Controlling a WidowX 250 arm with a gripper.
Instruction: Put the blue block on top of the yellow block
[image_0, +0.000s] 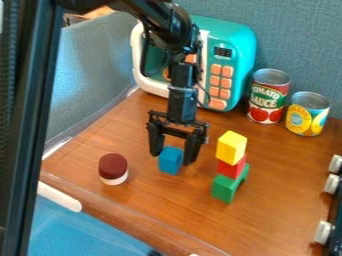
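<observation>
1. The blue block (171, 162) is near the middle of the frame, at the lower end of the tool (172, 157).
2. The tool hangs down from the upper centre; I can't tell whether it is clenched on the block or released around it.
3. Right of the blue block, and apart from it, stands a stack: yellow block (231, 146) on top, red block (230, 169) between, green block (225, 189) at the bottom.
4. Left of the blue block is a small round piece (113, 168), dark red above and white below.
5. All these are over the brown wooden bench (143, 207).
6. Behind the arm, at upper centre, sits a teal toy microwave (235, 45) with orange buttons.
7. At upper right are a tomato sauce can (268, 96) and, just beside it, a yellow-and-blue can (307, 114).
</observation>
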